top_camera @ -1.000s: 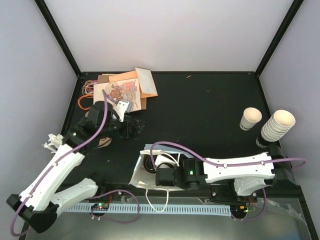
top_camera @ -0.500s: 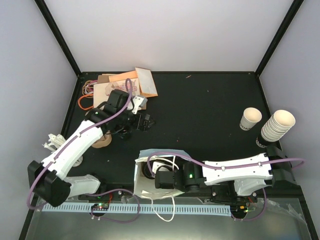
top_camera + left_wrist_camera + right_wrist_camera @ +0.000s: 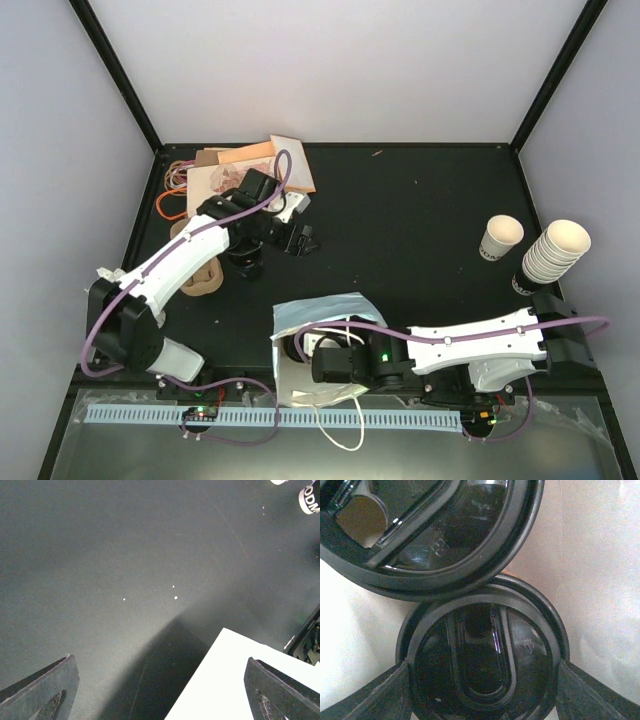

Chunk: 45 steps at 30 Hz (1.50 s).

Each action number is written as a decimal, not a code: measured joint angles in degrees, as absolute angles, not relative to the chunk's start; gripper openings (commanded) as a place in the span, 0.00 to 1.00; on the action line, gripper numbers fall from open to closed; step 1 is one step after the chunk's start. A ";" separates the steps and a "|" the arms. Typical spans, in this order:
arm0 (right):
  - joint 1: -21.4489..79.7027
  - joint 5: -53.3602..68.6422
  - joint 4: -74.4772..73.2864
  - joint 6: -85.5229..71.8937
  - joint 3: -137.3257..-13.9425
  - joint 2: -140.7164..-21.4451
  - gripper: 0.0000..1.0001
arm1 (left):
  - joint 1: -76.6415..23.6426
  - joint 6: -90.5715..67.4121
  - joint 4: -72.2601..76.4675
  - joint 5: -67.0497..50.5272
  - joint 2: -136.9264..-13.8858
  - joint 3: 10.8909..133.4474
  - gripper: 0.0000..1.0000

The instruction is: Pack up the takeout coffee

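The left gripper (image 3: 298, 240) hangs wide and empty over bare counter (image 3: 420, 220), near the white bag (image 3: 330, 305). It would probably serve best pinning the bag's rim so the mouth does not fold shut. Inside that bag the right gripper (image 3: 484, 680) clasps the takeout coffee (image 3: 482, 650) at both sides, its black lid partly under a second lid (image 3: 430, 525). The cup should likely settle upright and level before release. Since a second ago the left arm has swung from the counter's left toward the middle, and the bag has spread toward the near edge.
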<state>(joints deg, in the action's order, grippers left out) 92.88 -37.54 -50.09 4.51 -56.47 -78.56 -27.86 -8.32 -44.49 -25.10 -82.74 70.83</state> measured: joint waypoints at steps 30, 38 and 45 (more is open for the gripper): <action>94.39 -40.47 -55.31 5.10 -55.99 -78.59 0.36 | -31.75 -6.72 -46.46 -33.52 -93.86 70.85 0.80; 95.07 -46.24 -51.55 4.16 -55.13 -82.19 0.36 | -31.38 -6.55 -47.77 -33.10 -95.55 74.28 0.80; 95.04 -50.43 -42.06 7.73 -53.19 -83.61 0.37 | -28.84 -5.54 -49.67 -32.16 -96.01 79.02 0.80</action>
<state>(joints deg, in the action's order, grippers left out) 95.04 -50.43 -42.06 7.73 -53.19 -83.61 -28.84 -5.54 -49.67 -32.16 -96.01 79.02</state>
